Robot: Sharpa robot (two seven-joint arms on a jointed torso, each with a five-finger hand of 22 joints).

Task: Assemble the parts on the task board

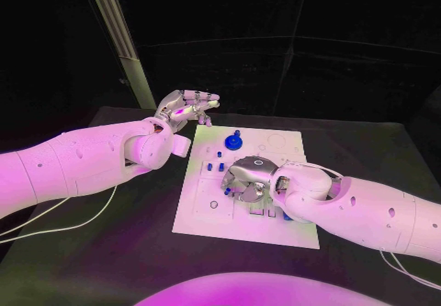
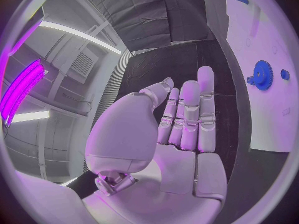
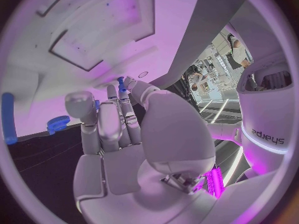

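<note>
**Right hand down on the board, left hand raised off its far corner**

My right hand's fingers (image 3: pixel 115 119) lie close together, pointing down at the flat white plastic task board (image 1: pixel 207 213). A small blue peg (image 3: pixel 121 83) shows right at their tips; I cannot tell whether they pinch it or only touch it. In the head view my right hand (image 1: pixel 246 180) sits over the middle of the board, its silver back turned up, hiding what is under the fingers.

My left hand's fingers (image 2: pixel 190 117) stand straight and pressed side by side, the thumb set a little apart, with nothing in them. In the head view my left hand (image 1: pixel 187 107) is lifted above the black table (image 1: pixel 110 255), just off the board's far corner at about 11 o'clock from its centre.

On the board, a blue toothed gear (image 1: pixel 233 141) with a knob on top sits at about 12 o'clock from my right hand, near the far edge. A few short blue pins (image 1: pixel 209 166) stand at about 10 o'clock from that hand, between the gear and my fingers. Another blue piece lies on the board, partly hidden under my right wrist.
</note>
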